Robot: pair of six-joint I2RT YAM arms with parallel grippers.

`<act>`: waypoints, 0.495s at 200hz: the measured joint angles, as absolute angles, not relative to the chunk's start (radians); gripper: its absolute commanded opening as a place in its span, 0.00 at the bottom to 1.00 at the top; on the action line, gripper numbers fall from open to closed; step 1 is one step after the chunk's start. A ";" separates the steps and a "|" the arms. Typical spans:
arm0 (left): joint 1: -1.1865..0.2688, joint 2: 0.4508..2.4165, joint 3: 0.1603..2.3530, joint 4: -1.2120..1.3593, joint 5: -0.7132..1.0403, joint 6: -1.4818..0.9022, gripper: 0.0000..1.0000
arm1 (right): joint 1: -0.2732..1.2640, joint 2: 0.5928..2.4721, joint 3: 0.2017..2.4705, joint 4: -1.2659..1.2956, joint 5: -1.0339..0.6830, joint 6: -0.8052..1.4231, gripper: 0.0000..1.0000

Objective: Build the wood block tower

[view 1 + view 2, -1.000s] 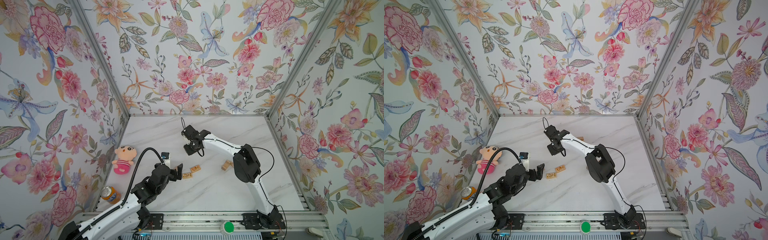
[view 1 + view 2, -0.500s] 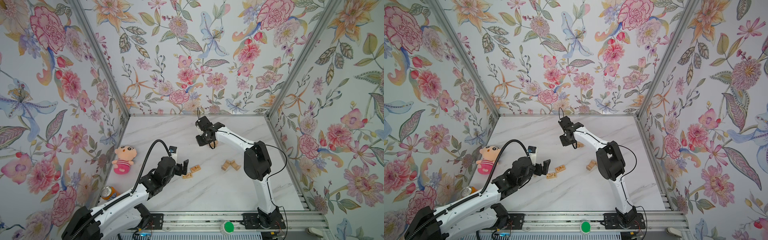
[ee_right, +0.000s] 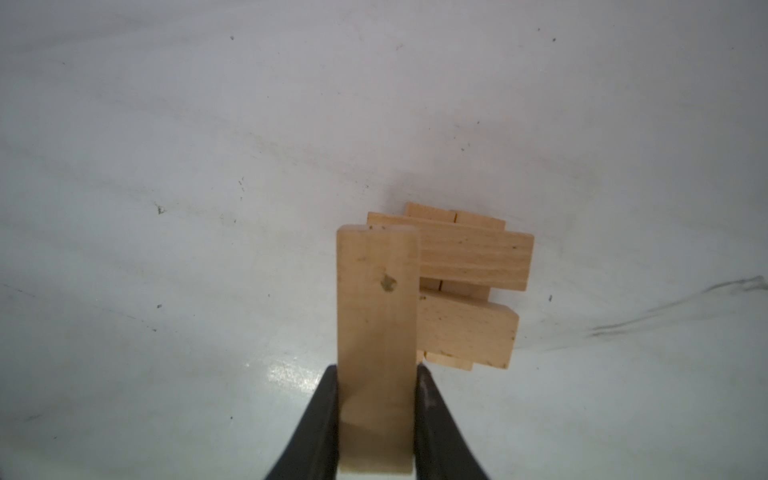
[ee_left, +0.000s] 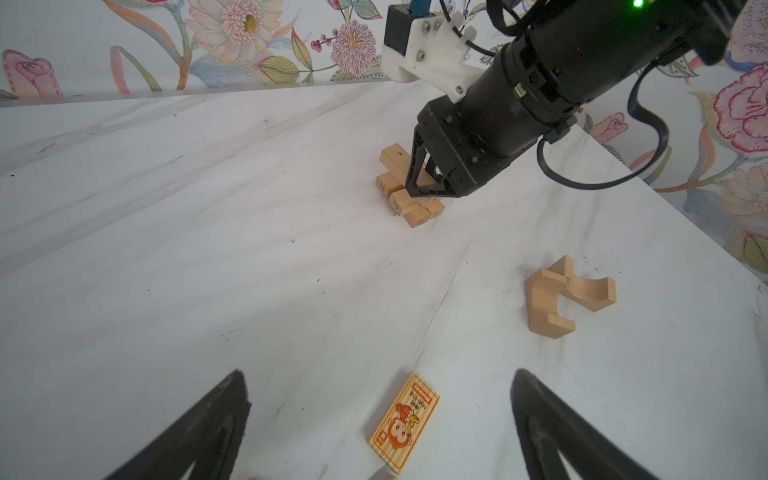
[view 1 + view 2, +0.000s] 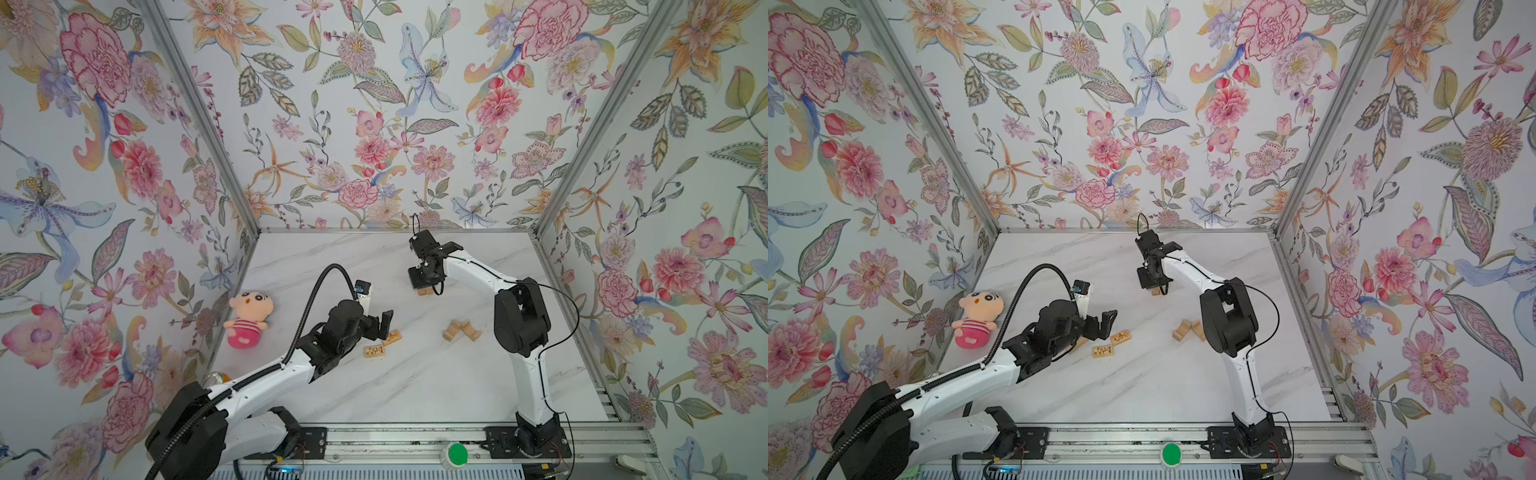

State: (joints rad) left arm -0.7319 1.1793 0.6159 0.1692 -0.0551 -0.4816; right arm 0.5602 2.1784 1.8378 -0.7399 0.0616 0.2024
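Wood blocks (image 5: 375, 351) with printed faces lie on the surface (image 5: 415, 386) just left of centre, beside the left pincer (image 5: 380, 326), which is spread wide. Farther back, slightly above centre, the right pincer (image 3: 376, 374) clamps one plain bar (image 3: 376, 299) at the low tower (image 3: 469, 257). The bars look light, rigid and smooth, so grip the long sides.

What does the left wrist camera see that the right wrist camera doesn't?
Only the left wrist camera: the monkey block, loose blocks and the open left gripper. Only the right wrist camera: a close-up down the held block showing the layers of the tower from above. Both: the right gripper shut on that block, the tower, the white table.
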 measured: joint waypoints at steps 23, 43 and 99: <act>-0.732 1.188 0.618 0.181 -0.051 -0.481 0.99 | 0.556 2.178 1.838 -0.740 0.062 0.214 0.28; -0.732 1.190 0.618 0.181 -0.051 -0.481 0.99 | 0.551 2.178 1.838 -0.740 0.061 0.224 0.28; -0.731 1.192 0.618 0.186 -0.051 -0.478 0.99 | 0.532 2.178 1.838 -0.740 0.062 0.244 0.28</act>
